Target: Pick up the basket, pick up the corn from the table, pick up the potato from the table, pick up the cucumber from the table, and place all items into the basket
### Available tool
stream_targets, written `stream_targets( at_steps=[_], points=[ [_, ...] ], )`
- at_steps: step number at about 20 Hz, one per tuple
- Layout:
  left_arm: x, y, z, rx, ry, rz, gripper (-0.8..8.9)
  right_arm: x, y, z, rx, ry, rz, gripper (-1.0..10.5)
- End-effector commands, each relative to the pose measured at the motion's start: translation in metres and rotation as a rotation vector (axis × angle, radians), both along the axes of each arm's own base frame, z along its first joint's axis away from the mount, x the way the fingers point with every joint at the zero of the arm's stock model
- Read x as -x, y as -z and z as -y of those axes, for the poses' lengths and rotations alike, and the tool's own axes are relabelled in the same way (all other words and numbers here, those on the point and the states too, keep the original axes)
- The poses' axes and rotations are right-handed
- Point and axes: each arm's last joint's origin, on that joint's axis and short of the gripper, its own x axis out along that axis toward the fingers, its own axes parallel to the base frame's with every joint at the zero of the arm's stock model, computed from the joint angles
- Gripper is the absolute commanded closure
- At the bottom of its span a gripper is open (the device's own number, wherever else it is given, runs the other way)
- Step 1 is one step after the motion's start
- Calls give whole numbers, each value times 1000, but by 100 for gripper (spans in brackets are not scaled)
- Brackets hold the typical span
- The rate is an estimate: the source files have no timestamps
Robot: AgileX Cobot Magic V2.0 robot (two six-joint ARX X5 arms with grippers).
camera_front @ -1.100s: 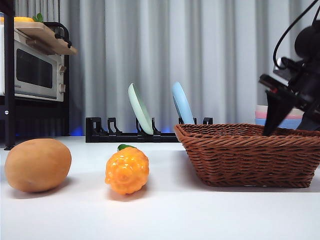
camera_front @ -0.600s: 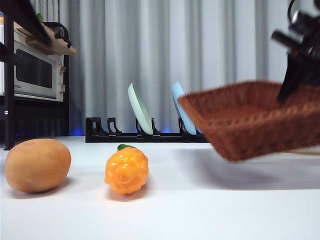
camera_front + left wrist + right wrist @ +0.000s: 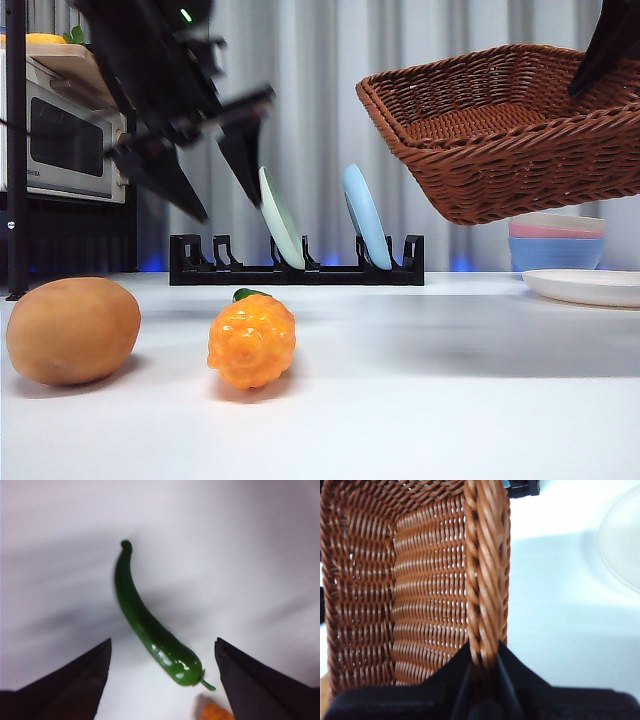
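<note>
Change: the basket (image 3: 510, 130), resting on the table a second ago, now hangs tilted in the upper right of the front view; the left gripper (image 3: 200, 165), absent then, has come in at upper left with jaws spread.
Meaning: the basket pickup looks done; the vegetables are next.
Right gripper (image 3: 484, 666): clamped on the basket's rim at the bottom centre of its wrist view.
Left gripper target: empty, above a green cucumber (image 3: 150, 622) lying mid-frame between its jaws in the wrist view.
Corn (image 3: 252, 340): on the table, lower centre-left, untouched.
Potato (image 3: 72, 330): lower left, apart from the corn.
Hidden: the cucumber barely shows in the front view; only a green tip behind the corn. The right gripper is cut off at the top right corner there.
</note>
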Motion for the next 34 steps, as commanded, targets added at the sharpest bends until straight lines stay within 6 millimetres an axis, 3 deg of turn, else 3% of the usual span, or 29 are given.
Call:
stream_targets(
  at_steps=[1, 5, 8, 9, 11, 12, 15, 17, 19, 21, 24, 26, 29, 34],
  points=[
    [-8, 26, 10, -26, -24, -55, 468, 0, -3, 0, -18, 2, 14, 963],
    [-21, 61, 16, -44, -39, -112, 468, 0, -3, 0, -17, 2, 14, 963],
    [-24, 74, 21, -51, -34, -119, 471, 0, -3, 0, -17, 2, 14, 963],
    [-25, 77, 21, -56, -32, -127, 516, 0, -3, 0, -17, 2, 14, 963],
    [-24, 80, 21, -78, 6, -129, 761, 0, -3, 0, -17, 2, 14, 963],
    [-24, 80, 21, -88, 28, -122, 832, 0, -3, 0, -17, 2, 15, 963],
    [-22, 78, 22, -116, 83, -112, 822, 0, -3, 0, -14, 6, 15, 963],
    [-16, 62, 19, -125, 107, -91, 822, -1, -3, 1, 5, 29, 18, 963],
    [-6, 25, 13, -109, 100, -2, 822, -4, -2, 0, 9, 36, 25, 963],
    [12, -24, 4, -53, 86, 128, 822, -10, 3, -2, 3, 32, 7, 963],
    [51, -93, -10, 64, 75, 323, 822, -22, 15, -16, -18, -4, -40, 963],
    [80, -122, -8, 119, 116, 415, 822, -30, 22, -32, -38, -40, -53, 963],
    [106, -129, 13, 145, 211, 420, 822, -37, 25, -59, -88, -92, -39, 963],
    [116, -100, 63, 30, 261, 365, 822, -34, 20, -81, -164, -156, -17, 963]
  ],
)
